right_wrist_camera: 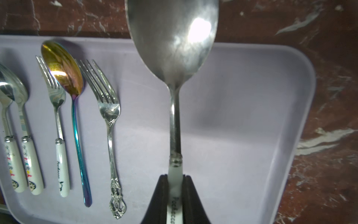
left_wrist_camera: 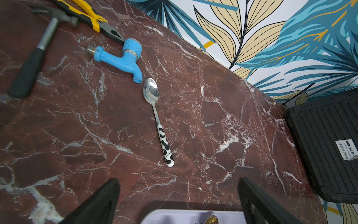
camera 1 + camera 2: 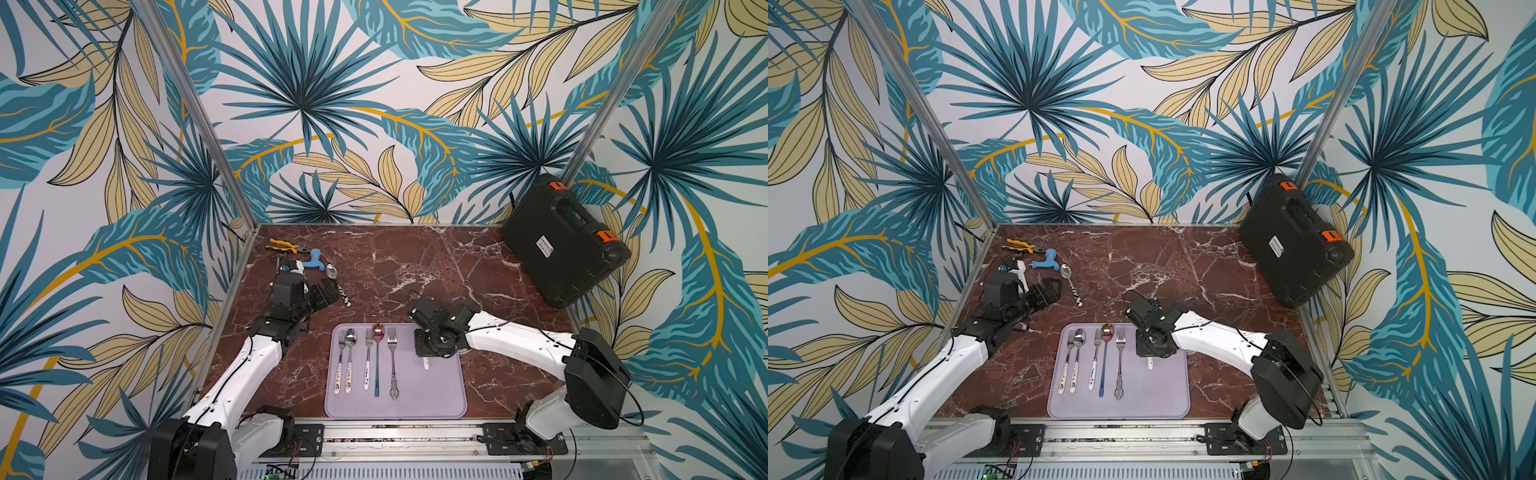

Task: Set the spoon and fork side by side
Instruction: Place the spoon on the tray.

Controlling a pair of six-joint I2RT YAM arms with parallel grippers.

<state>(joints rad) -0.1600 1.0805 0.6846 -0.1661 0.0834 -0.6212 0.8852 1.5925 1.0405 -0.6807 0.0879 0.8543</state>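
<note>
Black fingers of the right gripper (image 1: 175, 177) are clamped on the white handle of a spoon (image 1: 174, 38), held over the bare right half of the lilac tray (image 1: 242, 116). Its long axis runs parallel to the ornate fork (image 1: 110, 120), which lies to its left in the wrist frame. Left gripper (image 2: 179, 180) gapes wide, well apart, facing a cow-patterned spoon (image 2: 155, 108). Top views hide the held bowl; its height above the tray is unclear.

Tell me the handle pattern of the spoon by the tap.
Handle: black cow spots on white; best in left wrist view.
</note>
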